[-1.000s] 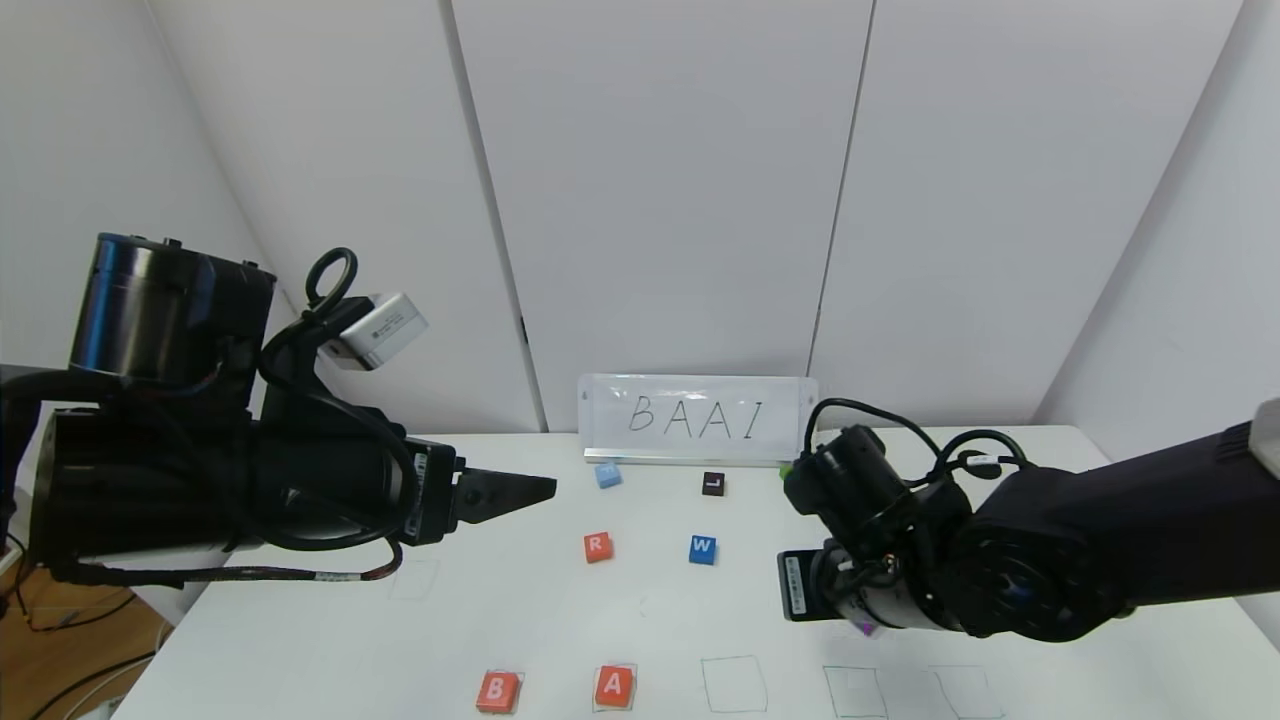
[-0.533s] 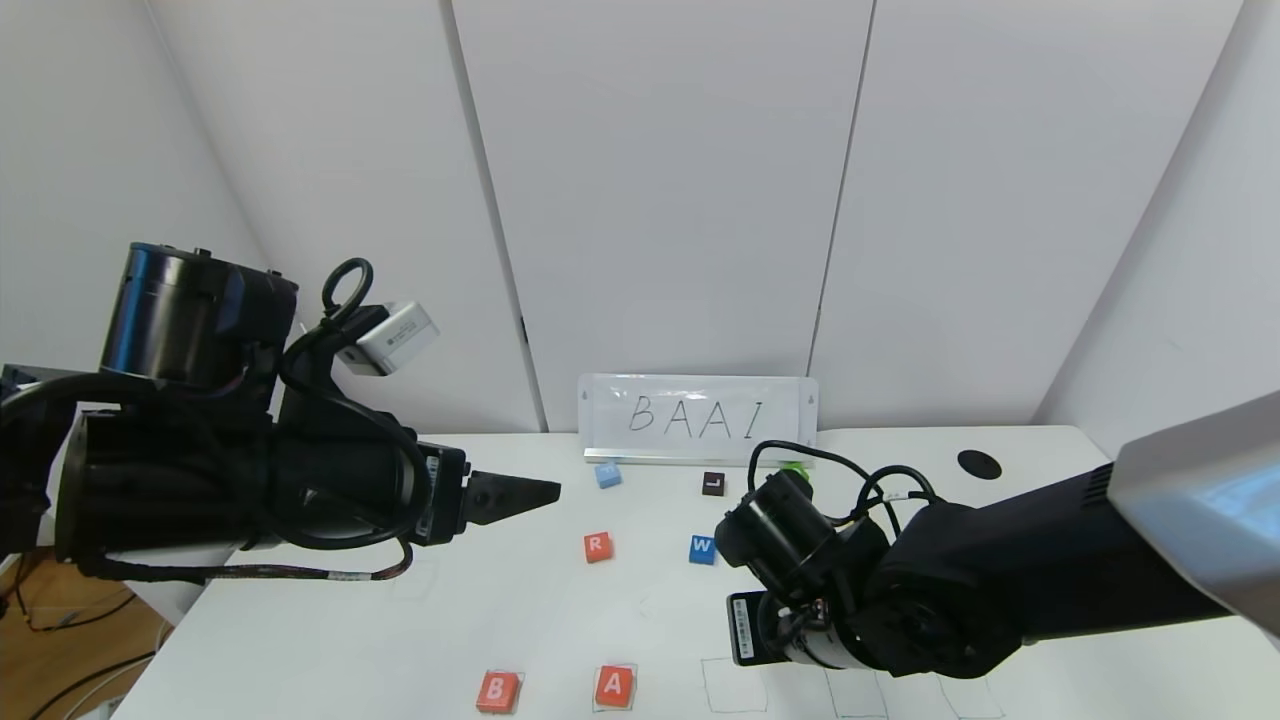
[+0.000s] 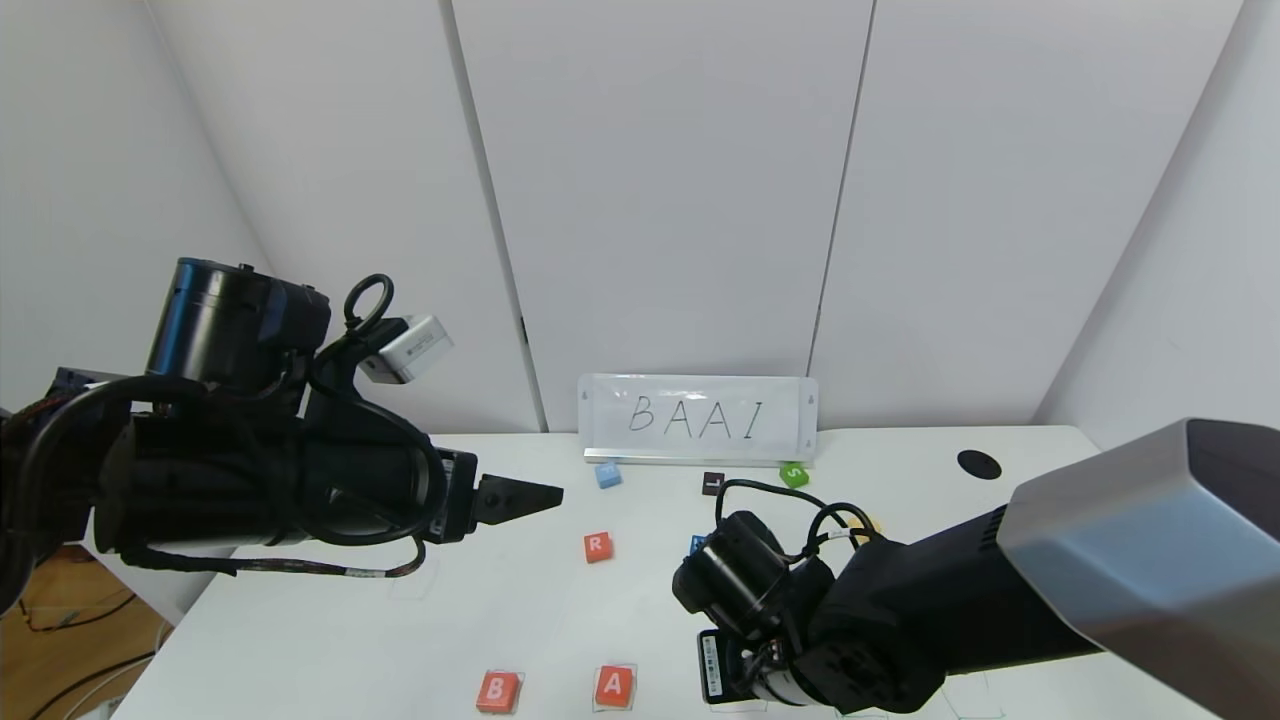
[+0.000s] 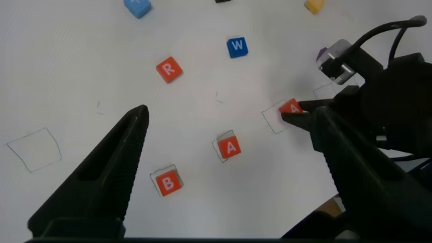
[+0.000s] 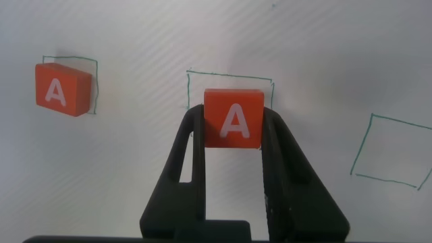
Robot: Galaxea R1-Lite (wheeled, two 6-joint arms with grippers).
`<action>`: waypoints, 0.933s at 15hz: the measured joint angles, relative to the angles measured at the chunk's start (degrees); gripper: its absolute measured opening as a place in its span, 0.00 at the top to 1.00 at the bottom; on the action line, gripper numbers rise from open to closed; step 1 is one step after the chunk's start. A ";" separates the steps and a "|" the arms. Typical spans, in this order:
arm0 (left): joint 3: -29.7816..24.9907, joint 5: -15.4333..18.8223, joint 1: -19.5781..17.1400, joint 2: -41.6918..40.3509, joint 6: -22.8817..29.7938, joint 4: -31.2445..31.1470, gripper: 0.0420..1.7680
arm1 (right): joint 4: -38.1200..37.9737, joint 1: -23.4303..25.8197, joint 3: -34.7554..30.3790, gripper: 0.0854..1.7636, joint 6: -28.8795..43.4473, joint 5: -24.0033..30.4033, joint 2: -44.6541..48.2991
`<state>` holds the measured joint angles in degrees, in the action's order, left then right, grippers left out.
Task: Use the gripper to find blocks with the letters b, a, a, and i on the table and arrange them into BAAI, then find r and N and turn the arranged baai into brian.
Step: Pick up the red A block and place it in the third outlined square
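Note:
My right gripper point(image 5: 233, 128) is shut on an orange-red A block point(image 5: 233, 118), holding it over a green hand-drawn square point(image 5: 202, 75) near the table's front edge. From the left wrist, that block point(image 4: 291, 106) shows at the square's far corner. In the head view the right arm point(image 3: 800, 630) hides it. Another A point(image 3: 614, 686) and the B point(image 3: 498, 691) each sit in a square to its left. The R point(image 3: 597, 546) lies mid-table. My left gripper point(image 3: 520, 498) hangs open, high at the left. No I or N shows.
A BAAI sign point(image 3: 697, 419) stands at the back. Before it lie a light blue block point(image 3: 607, 475), a dark L point(image 3: 712, 483) and a green S point(image 3: 793, 474). A blue W point(image 4: 237, 46) and a yellow block point(image 4: 313, 5) lie mid-table. A free square point(image 5: 388, 152) follows.
The right arm has swung left and toward the table's front edge, bringing its A block over the third square. The left arm has drifted slightly right.

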<state>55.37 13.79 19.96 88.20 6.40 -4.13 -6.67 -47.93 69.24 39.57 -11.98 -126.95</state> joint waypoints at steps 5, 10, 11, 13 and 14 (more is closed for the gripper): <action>0.13 0.00 -0.01 0.15 -0.02 -0.11 0.03 | -0.11 -1.01 0.05 0.73 0.99 -0.05 -1.61; 0.13 0.00 0.00 0.24 0.00 -0.10 0.03 | -0.11 -1.45 0.00 0.73 0.96 0.02 -2.67; 0.13 0.02 0.00 0.24 0.00 -0.10 0.03 | -0.09 -1.45 0.02 0.73 0.94 0.02 -2.90; 0.13 0.00 0.00 0.24 0.00 -0.10 0.03 | -0.09 -1.45 0.16 0.73 0.94 0.02 -3.15; 0.13 0.00 0.00 0.24 0.00 -0.10 0.03 | -0.13 -1.45 0.18 0.73 0.90 0.02 -3.21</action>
<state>55.50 13.79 19.96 88.44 6.40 -4.23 -6.80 -49.38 69.43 40.47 -11.96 -130.16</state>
